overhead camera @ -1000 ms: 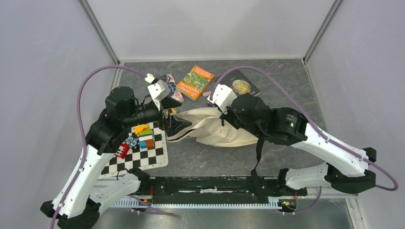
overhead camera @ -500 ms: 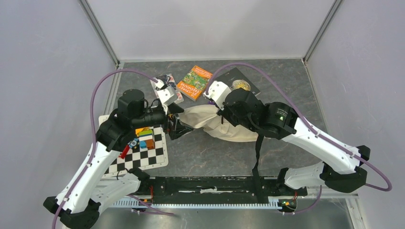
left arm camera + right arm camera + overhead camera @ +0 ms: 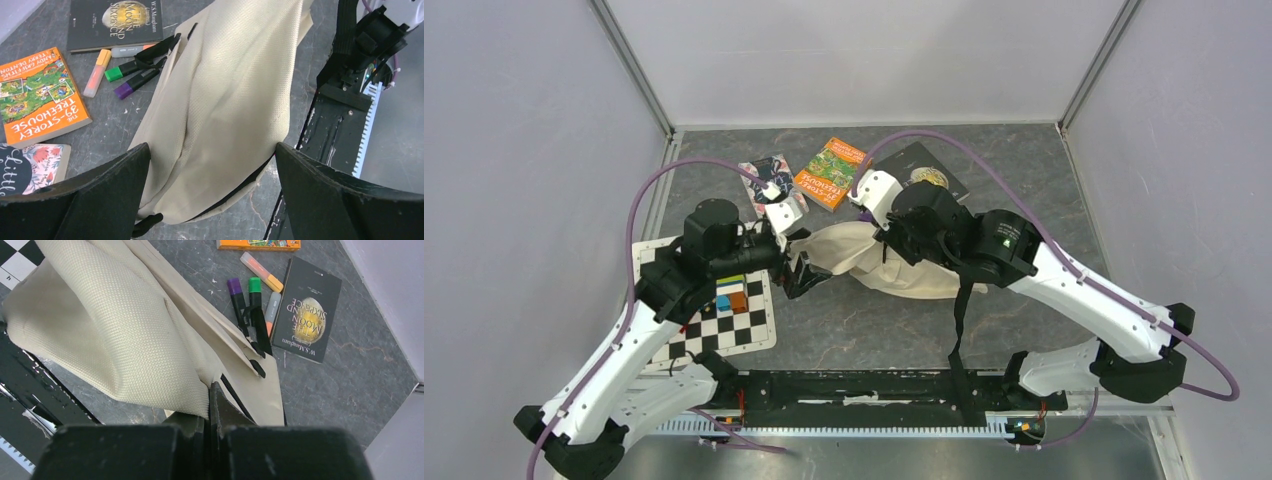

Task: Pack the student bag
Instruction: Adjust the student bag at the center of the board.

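Observation:
The student bag [image 3: 854, 262] is a cream fabric backpack, crumpled at the middle of the table. My right gripper [image 3: 886, 250] is shut on a fold of its fabric [image 3: 150, 355], and the jaws [image 3: 212, 390] pinch the cloth beside a black zipper. My left gripper [image 3: 799, 268] stands wide open at the bag's left end. In the left wrist view the bag [image 3: 225, 100] fills the gap between the spread fingers [image 3: 211, 150], which do not touch it. A black strap [image 3: 961, 330] trails off the bag toward the near edge.
Behind the bag lie an orange book [image 3: 832, 172], a dark book [image 3: 924, 175] and a third book [image 3: 769, 180]. Highlighters [image 3: 255, 295] lie beside the dark book. A checkered mat [image 3: 724, 330] with coloured blocks [image 3: 729, 295] is at the left. A black rail [image 3: 854, 385] runs along the near edge.
My left arm has lowered its open gripper at the bag's left end. My right arm has barely moved and still holds the bag.

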### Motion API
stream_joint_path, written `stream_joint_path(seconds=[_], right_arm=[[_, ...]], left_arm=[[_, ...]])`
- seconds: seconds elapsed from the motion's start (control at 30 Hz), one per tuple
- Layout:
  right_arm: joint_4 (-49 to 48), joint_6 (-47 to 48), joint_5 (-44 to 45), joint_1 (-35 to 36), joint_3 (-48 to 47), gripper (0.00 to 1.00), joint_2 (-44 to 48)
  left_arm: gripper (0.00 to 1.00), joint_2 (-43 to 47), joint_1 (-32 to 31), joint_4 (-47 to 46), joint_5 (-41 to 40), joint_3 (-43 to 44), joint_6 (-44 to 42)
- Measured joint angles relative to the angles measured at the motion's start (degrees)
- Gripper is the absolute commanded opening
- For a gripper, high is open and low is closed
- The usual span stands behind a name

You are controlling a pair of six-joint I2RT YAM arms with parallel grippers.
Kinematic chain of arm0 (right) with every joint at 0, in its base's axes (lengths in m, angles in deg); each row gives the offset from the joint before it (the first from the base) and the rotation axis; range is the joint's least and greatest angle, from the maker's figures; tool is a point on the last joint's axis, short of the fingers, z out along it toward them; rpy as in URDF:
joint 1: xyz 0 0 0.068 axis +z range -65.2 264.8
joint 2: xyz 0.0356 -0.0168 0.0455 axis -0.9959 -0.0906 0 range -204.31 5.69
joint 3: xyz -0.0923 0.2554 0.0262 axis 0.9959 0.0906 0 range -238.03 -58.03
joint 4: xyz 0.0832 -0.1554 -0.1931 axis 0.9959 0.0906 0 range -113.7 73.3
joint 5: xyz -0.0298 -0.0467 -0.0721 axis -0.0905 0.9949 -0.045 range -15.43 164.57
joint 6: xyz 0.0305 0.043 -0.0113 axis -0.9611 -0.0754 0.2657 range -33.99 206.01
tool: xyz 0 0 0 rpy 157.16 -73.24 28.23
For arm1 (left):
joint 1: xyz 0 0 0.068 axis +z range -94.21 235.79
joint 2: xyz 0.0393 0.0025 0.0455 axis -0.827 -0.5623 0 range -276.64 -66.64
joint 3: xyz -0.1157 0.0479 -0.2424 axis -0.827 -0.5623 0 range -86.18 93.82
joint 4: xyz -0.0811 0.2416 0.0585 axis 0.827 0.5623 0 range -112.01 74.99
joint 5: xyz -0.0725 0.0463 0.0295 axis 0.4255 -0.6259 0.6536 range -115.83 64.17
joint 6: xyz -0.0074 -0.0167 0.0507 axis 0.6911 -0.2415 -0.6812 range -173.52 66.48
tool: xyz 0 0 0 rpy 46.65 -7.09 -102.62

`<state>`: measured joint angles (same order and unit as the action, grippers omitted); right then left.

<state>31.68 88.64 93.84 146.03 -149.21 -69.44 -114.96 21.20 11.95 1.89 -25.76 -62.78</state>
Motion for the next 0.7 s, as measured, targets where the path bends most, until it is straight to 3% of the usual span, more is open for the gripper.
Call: stream_joint_path(seconds=[0.33, 0.7], right_arm=[[0.0, -0.02, -1.49, -0.5, -0.44, 0.0, -1.51], [-0.98, 0.0, -1.77, -3.8, -0.44, 0.0, -1.84]], left_arm=[[1.0, -0.44, -4.94, -0.57, -5.05, -2.03, -4.2], [1.0, -2.16, -5.6, -1.33, -3.65, -2.14, -4.26]])
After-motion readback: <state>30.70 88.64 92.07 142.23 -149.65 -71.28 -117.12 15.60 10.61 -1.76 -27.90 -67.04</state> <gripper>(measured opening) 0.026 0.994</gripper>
